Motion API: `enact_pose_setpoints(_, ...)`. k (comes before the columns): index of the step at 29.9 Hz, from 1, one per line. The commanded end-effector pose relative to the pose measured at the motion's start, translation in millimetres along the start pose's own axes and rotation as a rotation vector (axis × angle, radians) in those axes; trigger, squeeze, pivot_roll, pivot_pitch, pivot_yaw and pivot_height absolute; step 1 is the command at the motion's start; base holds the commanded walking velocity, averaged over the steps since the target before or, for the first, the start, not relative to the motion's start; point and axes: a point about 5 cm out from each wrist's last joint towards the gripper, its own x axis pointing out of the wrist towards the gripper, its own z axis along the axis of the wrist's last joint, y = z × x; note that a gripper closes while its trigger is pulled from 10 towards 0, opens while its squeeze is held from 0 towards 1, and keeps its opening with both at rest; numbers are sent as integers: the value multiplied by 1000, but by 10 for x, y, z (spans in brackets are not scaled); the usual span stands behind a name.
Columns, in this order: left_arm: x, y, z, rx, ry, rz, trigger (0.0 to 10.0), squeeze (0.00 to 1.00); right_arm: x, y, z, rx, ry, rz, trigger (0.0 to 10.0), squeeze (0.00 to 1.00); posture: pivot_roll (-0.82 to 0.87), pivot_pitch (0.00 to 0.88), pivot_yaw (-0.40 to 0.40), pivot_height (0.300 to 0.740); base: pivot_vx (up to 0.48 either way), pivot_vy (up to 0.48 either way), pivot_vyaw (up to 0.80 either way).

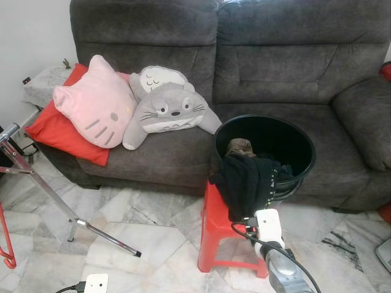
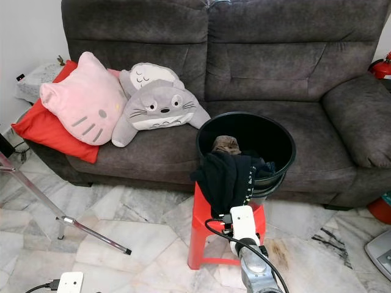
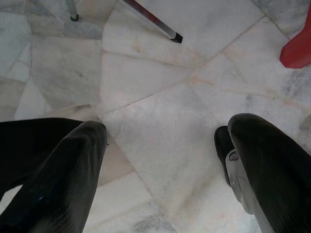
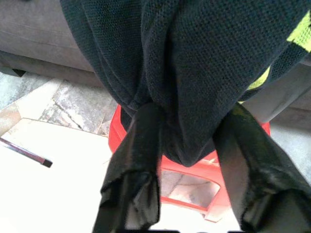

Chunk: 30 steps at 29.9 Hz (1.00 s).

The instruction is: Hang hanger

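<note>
Two fingers of the right gripper [image 4: 187,145] are pinching the black garment [image 1: 245,180] hanging over the basket [image 1: 305,152] rim; lifting straight up should free it cleanly. The left gripper [image 3: 160,160] is hanging wide open, holding nothing.

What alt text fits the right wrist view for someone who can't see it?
The right gripper has its two black fingers around a hanging fold of a black mesh garment with a yellow-green stripe. Behind it stand a red plastic stool, marble floor and the sofa's base.
</note>
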Motion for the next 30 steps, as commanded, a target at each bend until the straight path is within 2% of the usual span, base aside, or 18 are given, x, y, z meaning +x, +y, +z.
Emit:
enact_pose_setpoints(1,-16,45,-68,1,34,8,10000,0,18,15,33,11,-12,-2,0,0,-197,0,72,740,0,0,0)
enact_pose_setpoints(12,-18,-66,-77,3,38,-3,10000,0,58,86,210,-11,-98,14,0,0,-198,0,72,740,0,0,0)
enact_pose_setpoints(18,-19,-63,-79,5,38,-6,10000,0,15,82,313,-30,-174,22,0,0,-203,0,72,740,0,0,0)
enact_pose_setpoints(19,-18,-48,-78,6,37,-5,10000,0,-41,67,390,-40,-220,26,0,0,-203,0,72,740,0,0,0)
enact_pose_setpoints(21,-18,-46,-77,6,37,-5,10000,0,-51,65,403,-41,-227,26,0,0,-202,0,69,740,0,0,0)
enact_pose_setpoints(24,-16,-4,-74,4,38,0,10000,0,-187,23,487,-80,-279,45,0,0,-204,0,68,740,0,0,0)
enact_pose_setpoints(30,-13,1,-68,4,40,-1,10000,0,-440,-94,561,-174,-287,61,0,0,-219,0,65,740,0,0,0)
